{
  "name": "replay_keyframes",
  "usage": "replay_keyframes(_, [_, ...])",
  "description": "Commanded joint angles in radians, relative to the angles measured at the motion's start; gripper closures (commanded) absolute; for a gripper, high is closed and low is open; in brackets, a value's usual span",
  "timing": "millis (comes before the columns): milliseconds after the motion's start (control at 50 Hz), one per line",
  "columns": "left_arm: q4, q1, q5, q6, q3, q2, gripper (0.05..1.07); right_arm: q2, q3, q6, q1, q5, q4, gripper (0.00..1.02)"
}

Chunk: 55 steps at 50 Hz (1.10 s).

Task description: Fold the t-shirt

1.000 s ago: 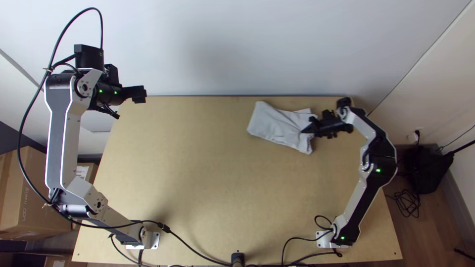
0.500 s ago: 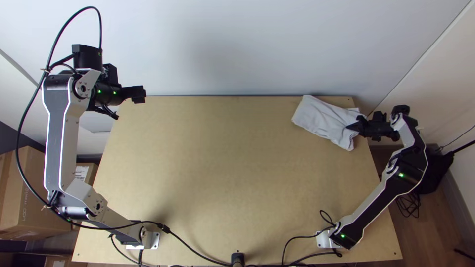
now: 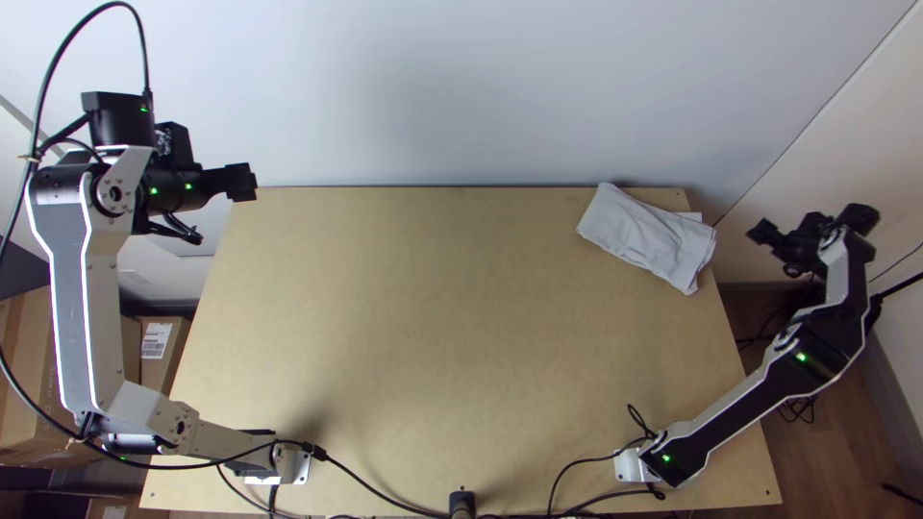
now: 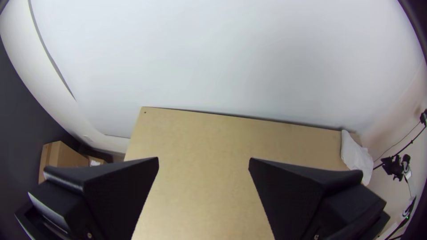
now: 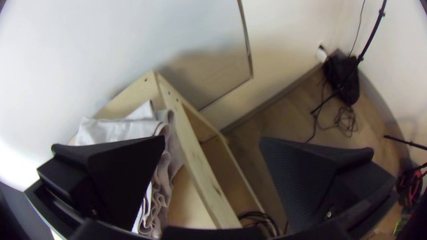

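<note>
Folded shirt parked; both grippers empty.
Top view: the pale grey, soft cloth t-shirt (image 3: 644, 235) lies as a layered bundle at the upper right of the frame, on the light wooden table (image 3: 433, 336). I judge it light and limp, likely to slide whole; grip all layers at the thick edge. Against the earlier frames, it sits farther right, and the black right gripper (image 3: 760, 231) has released it and withdrawn rightward; the left arm has shifted left. Left wrist view: black left gripper (image 4: 203, 164), fingers wide apart, holding nothing. Right wrist view: fingers wide apart, nothing between; wavy layered edges lie beside the table edge.
</note>
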Motion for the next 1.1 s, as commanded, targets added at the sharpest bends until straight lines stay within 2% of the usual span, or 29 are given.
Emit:
replay_keyframes(0, [0.006,0.015,0.009,0.001,0.021,-0.055,0.10,-0.262,-0.066,-0.059,0.004,0.032,0.100,0.03])
replay_keyframes(140, [0.105,0.048,0.008,-0.002,-0.063,-0.152,0.10,-0.532,-0.148,-0.053,0.061,0.032,0.256,0.03])
replay_keyframes(380, [0.394,0.088,-0.014,0.004,-0.415,-0.474,0.10,-0.877,-0.223,-0.035,0.229,0.086,0.376,0.03])
replay_keyframes(520, [0.510,0.167,-0.026,0.041,-0.579,-0.646,0.10,-1.095,-0.350,-0.006,0.368,0.185,0.517,0.03])
replay_keyframes(600, [0.590,0.209,-0.026,0.098,-0.697,-0.754,0.10,-1.222,-0.430,0.027,0.478,0.263,0.571,0.03])
replay_keyframes(660, [0.681,0.236,-0.028,0.119,-0.809,-0.843,0.10,-1.317,-0.496,0.039,0.552,0.279,0.576,0.03])
replay_keyframes(720, [0.760,0.259,-0.028,0.139,-0.916,-0.935,0.10,-1.398,-0.569,0.060,0.607,0.305,0.637,0.03])
replay_keyframes(820, [0.805,0.264,-0.026,0.141,-1.065,-1.086,0.10,-1.517,-0.680,0.060,0.616,0.331,0.668,0.03])
replay_keyframes(1080, [0.885,0.279,-0.026,0.110,-1.413,-1.420,0.10,-1.840,-0.968,0.088,0.631,0.331,0.743,0.03])
